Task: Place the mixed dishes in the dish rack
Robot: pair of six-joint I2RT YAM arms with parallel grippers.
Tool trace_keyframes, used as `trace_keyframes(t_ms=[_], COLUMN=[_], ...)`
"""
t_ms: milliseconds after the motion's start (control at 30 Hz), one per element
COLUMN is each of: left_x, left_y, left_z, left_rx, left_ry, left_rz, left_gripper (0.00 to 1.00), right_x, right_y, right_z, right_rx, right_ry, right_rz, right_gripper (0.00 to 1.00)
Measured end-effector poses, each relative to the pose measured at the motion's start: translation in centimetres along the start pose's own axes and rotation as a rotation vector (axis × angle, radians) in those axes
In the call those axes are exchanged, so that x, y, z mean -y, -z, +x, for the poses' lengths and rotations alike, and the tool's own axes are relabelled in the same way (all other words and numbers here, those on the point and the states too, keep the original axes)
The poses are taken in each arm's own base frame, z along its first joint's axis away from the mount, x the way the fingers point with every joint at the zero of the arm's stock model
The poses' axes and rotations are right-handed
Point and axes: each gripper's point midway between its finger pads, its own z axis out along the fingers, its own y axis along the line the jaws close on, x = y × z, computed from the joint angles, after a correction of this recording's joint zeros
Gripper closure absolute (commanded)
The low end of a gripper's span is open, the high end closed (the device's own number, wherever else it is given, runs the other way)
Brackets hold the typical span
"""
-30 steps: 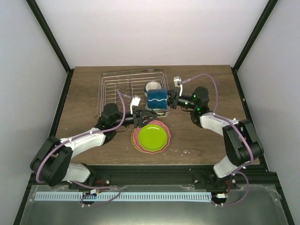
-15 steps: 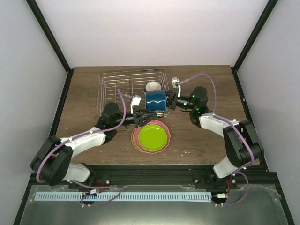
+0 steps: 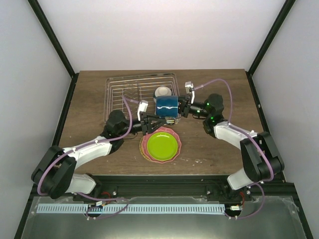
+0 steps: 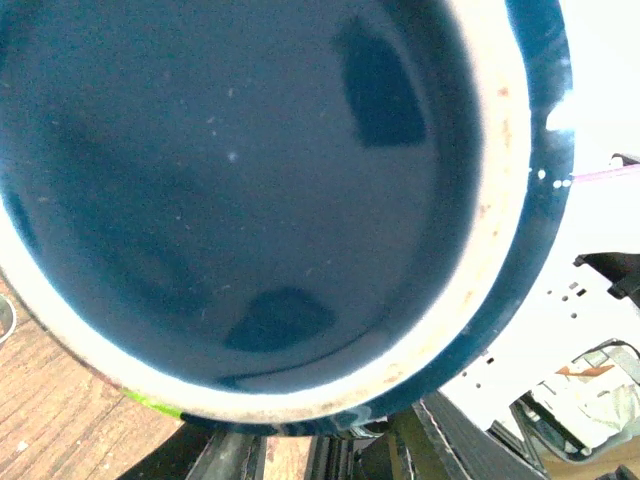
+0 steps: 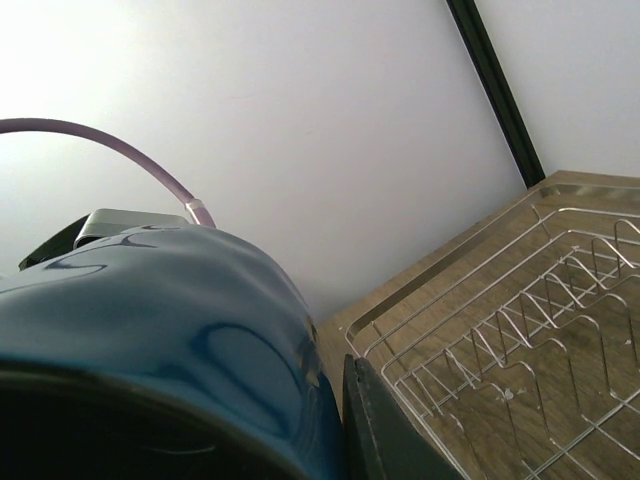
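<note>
Both arms bend inward over the bench, wrists meeting near its middle. The right gripper (image 3: 182,106) is clamped on the dark blue mug (image 3: 166,105), held above the near right corner of the dish rack (image 3: 124,89). The left gripper (image 3: 157,122), spread and empty, hovers just beside it. The mug fills the left wrist view, hiding that gripper's fingers

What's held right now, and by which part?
The dark blue mug, in the right gripper jaws, gripped at its right end, by the rim of the mouth; exact contact hidden.
</note>
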Motion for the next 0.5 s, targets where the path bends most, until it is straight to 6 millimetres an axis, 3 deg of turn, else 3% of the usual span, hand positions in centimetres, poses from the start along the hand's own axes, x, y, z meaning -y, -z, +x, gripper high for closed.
trace_keyframes(t_ms=[500], left_x=[0.43], left_y=[-0.16], left_z=[-0.77], left_rx=[0.07], left_ry=[0.044], left_rz=[0.069], left_gripper=[0.68], right_x=[-0.42], right_y=[0.5], right_z=[-0.3], right_rx=[0.094], right_ry=[0.032], right_rz=[-0.025], right_gripper=[0.99])
